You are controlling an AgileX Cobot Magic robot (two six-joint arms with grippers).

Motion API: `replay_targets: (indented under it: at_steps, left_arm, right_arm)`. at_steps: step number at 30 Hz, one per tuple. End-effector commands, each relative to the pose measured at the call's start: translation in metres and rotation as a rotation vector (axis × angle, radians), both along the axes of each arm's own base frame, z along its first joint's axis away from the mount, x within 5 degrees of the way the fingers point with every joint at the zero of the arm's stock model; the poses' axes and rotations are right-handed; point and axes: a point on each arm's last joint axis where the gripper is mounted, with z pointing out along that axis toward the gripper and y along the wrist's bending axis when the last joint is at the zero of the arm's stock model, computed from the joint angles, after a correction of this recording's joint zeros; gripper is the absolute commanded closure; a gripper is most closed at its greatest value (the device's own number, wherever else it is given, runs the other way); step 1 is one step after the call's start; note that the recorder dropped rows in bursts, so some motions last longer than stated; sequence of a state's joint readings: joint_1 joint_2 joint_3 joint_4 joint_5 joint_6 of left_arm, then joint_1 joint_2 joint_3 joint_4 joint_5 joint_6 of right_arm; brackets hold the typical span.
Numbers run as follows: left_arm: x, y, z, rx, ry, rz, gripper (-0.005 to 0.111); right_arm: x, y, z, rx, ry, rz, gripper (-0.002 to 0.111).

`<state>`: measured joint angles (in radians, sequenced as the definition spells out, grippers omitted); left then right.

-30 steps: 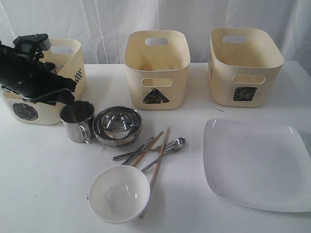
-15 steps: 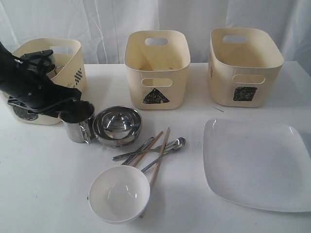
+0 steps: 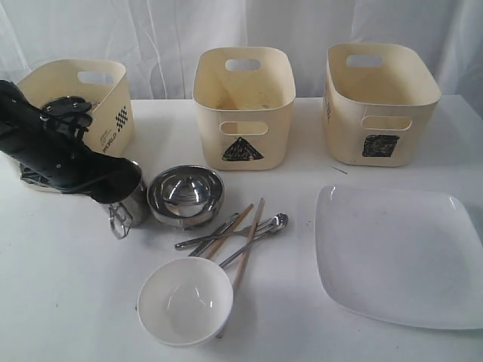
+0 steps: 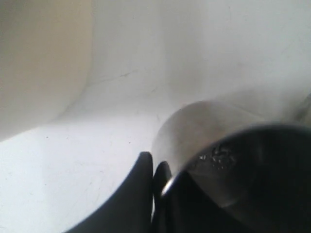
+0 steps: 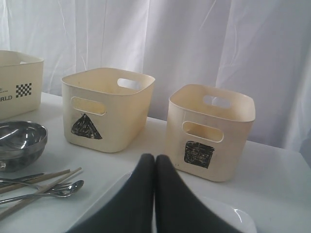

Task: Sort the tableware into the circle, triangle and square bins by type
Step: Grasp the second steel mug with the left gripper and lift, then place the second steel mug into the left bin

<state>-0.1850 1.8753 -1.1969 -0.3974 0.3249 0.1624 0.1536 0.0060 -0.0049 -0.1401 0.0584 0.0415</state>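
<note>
Evidently pinched at its rim by the left hand (image 4: 153, 161), the handled steel mug (image 3: 133, 204) is seen tilted at centre left, beside the nested steel bowls (image 3: 186, 194); so thin a hold could be lost once it is lifted.

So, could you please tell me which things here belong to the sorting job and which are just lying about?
Job: steel mug, nested steel bowls, white bowl, chopsticks, steel cutlery, square plate, circle bin, triangle bin, square bin.
Just there: the table and the white curtain; no stray items visible.
</note>
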Motion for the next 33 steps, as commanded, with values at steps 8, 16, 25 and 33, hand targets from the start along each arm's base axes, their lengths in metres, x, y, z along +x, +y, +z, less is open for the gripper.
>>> replay_targets:
  at_steps: [8, 16, 25, 33]
  left_arm:
    - [-0.031, 0.012, 0.142, 0.202, -0.296, -0.261, 0.107]
    - [-0.004, 0.071, 0.204, 0.373, -0.540, 0.021, 0.107]
    - [0.099, 0.100, 0.085, 0.347, -0.519, 0.121, 0.107]
    - [0.108, 0.098, 0.066, 0.323, -0.501, 0.129, 0.090]
  right_arm:
    - [0.000, 0.000, -0.001, 0.004, -0.003, -0.002, 0.108]
    - [0.000, 0.000, -0.001, 0.004, -0.003, -0.002, 0.108]
    - [0.000, 0.000, -0.001, 0.004, -0.003, -0.002, 0.108]
    - [0.000, 0.000, -0.001, 0.004, -0.003, -0.002, 0.108]
